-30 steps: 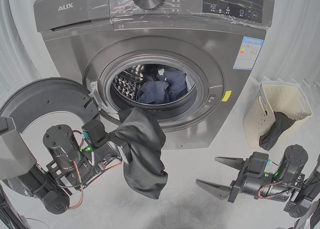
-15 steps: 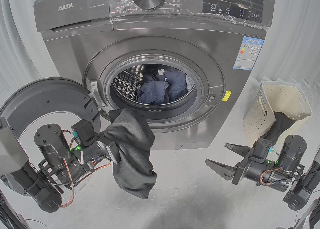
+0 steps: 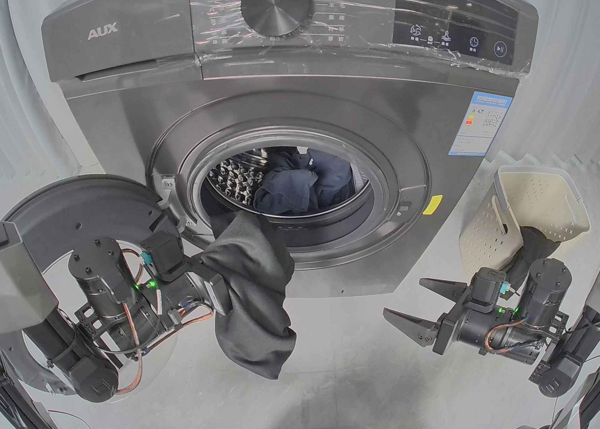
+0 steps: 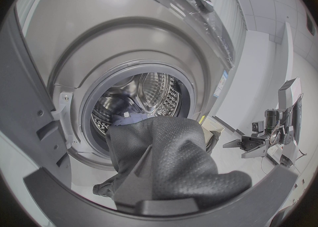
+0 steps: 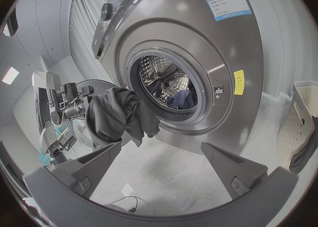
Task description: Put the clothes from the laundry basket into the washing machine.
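Your left gripper's (image 4: 165, 171) fingers (image 4: 135, 178) are closed on the dark grey garment (image 3: 253, 286). Your right gripper's (image 3: 406, 299) 2 fingers (image 3: 447, 289) are spread wide with nothing between them.

The washing machine (image 3: 350, 92) stands in front of you. Its round door (image 3: 81, 211) is swung open on your left side. The laundry basket (image 3: 550, 199) sits on the floor by the machine's right side, just behind your right gripper.

The grey garment hangs down from your left gripper, and its top edge lies over the lower rim of the machine's opening. Navy clothes (image 3: 294, 183) lie inside the drum. 1 dark cloth (image 3: 531, 249) hangs over the basket's front edge.
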You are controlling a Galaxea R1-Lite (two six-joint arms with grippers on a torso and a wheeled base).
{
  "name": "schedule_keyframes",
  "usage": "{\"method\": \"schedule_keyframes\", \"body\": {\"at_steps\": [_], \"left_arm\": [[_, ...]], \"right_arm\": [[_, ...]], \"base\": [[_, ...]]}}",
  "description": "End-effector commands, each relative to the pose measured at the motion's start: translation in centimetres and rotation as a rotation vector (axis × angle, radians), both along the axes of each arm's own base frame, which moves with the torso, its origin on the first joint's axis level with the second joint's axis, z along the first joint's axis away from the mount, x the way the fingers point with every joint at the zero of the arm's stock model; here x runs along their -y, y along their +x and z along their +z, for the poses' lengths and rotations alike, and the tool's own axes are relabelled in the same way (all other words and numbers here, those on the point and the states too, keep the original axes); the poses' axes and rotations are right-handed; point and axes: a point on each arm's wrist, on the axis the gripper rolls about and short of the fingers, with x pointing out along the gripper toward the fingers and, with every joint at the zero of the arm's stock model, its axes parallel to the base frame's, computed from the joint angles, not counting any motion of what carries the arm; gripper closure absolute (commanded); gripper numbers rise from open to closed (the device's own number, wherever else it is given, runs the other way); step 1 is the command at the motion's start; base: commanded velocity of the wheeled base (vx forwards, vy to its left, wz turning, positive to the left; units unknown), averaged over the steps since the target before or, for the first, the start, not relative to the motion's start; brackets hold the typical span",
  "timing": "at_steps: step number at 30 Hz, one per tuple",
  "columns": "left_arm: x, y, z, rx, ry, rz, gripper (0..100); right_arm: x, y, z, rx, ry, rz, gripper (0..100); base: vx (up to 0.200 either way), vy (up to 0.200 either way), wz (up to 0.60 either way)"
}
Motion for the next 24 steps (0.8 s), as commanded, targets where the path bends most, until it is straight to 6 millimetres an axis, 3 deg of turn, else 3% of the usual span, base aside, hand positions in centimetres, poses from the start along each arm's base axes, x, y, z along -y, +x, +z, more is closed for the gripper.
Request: {"method": "schedule_keyframes", "body": {"at_steps": [1,4,13,18,24], "left_arm": [[0.2,-0.1,-0.2,-0.004,0.002,-0.008,100],[0.4,-0.2,-0.2,-0.005,0.001,-0.014,100],[1.5,-1.2,-0.7,-0.023,0.018,-0.049,100],[1.9,-2.5,-0.9,-0.040,0.029,-0.026,100],[2.2,-2.5,-1.3,-0.055,0.034,-0.048,100]], "right_arm": [[0.0,-0.2,-0.2,-0.009,-0.008,0.005,0],[0.1,-0.3,-0.3,-0.013,-0.012,0.007,0],[-0.8,-2.3,-0.4,-0.013,-0.037,0.089,0],[-0.6,-2.5,-0.3,-0.006,-0.045,0.091,0],[-0.6,-2.5,-0.3,-0.003,-0.044,0.094,0]], "base": [[0.200,0.000,0.00],[0.200,0.000,0.00],[0.000,0.000,0.00],[0.000,0.000,0.00],[0.067,0.000,0.00]]}}
